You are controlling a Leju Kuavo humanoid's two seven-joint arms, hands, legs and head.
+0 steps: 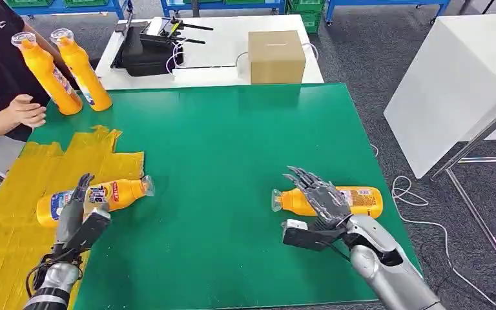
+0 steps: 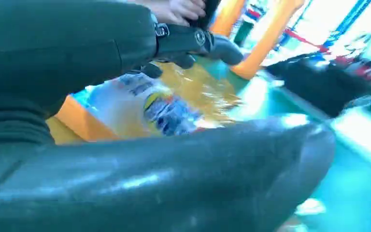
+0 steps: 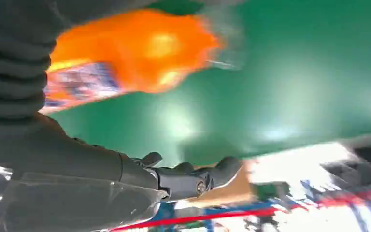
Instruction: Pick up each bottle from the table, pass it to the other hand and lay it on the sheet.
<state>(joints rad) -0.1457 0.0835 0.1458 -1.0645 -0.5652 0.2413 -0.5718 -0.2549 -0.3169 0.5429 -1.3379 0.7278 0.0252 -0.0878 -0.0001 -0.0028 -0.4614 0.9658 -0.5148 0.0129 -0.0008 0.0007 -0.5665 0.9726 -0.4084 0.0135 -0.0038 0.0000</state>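
Observation:
An orange bottle [image 1: 119, 192] lies on its side at the edge of the yellow sheet [image 1: 13, 213], cap toward the table's middle. My left hand [image 1: 81, 213] hovers at its label end with fingers straight and apart, holding nothing. The left wrist view has that bottle [image 2: 140, 106] lying between my thumb [image 2: 174, 183] and fingers [image 2: 193, 41]. A second orange bottle [image 1: 361, 200] lies on the green table [image 1: 232, 148] at the front right. My right hand [image 1: 320, 197] is spread over its neck end, not closed around it. In the right wrist view this bottle [image 3: 135, 48] is close by my palm.
Two more orange bottles [image 1: 45, 74] [image 1: 84, 71] stand upright at the back left, beside a person's hand [image 1: 24, 110]. Behind the green table, a white table carries a cardboard box [image 1: 276, 56] and a black device [image 1: 145, 48]. Another white table [image 1: 452, 84] stands to the right.

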